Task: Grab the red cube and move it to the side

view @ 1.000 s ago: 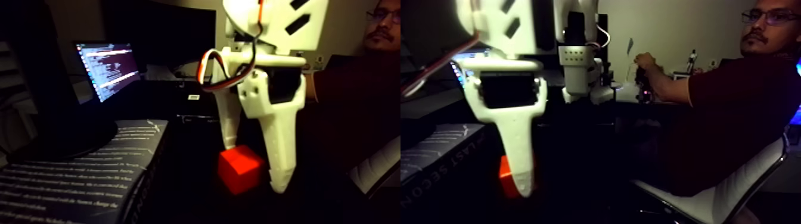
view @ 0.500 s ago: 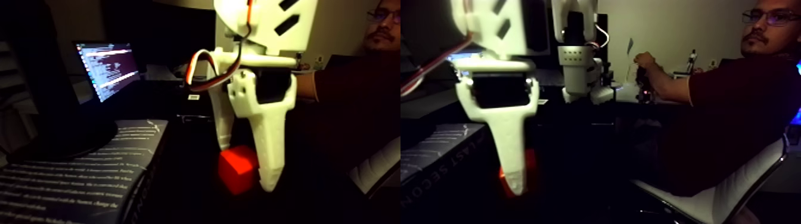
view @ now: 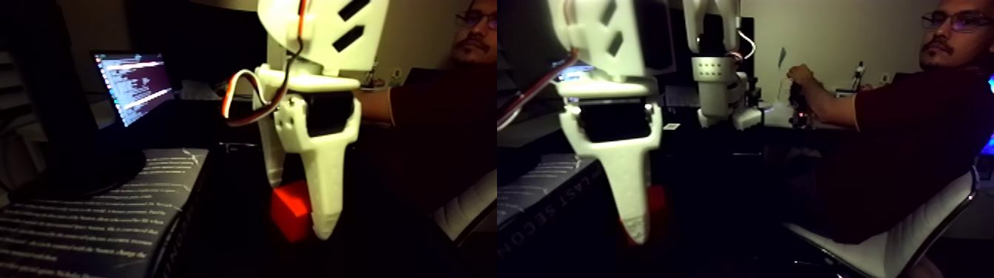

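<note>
Your white gripper point(view: 299, 203) hangs fingers-down over the dark tabletop, with the red cube point(view: 287, 209) sitting between them. In the left half of the fixed view, the broad front finger point(view: 325, 194) covers the cube's right portion and the thinner rear finger point(view: 274, 166) stands at its top left corner. The jaws are narrow, about one cube-width apart. You cannot tell from this view whether both fingers are pressing the faces, so treat the grip as unconfirmed.

Judging by appearance, the cube is a small, rigid, light solid with plain smooth faces. Expect it to resist squeezing but to slip or rotate if pinched at an edge. Take hold on two opposite flat faces, near mid-height, fingers square to the faces.

Note the book point(view: 96, 214) lying left of the cube; choose your side clearance accordingly. A person point(view: 906, 126) sits beyond the table.
</note>
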Controlling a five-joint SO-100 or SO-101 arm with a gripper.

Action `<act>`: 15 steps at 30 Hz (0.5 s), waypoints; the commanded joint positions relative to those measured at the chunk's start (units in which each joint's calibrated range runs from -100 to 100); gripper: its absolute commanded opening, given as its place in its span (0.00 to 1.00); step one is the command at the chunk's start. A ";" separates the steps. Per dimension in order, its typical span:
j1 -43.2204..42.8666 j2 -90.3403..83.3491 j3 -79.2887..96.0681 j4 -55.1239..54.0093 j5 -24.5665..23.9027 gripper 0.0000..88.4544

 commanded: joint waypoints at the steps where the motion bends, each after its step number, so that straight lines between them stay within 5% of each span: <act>1: -0.42 0.04 -1.97 0.50 0.03 0.34; 6: -0.92 0.04 -1.97 0.58 0.08 0.33; 15: -1.67 0.04 -1.78 0.58 0.03 0.17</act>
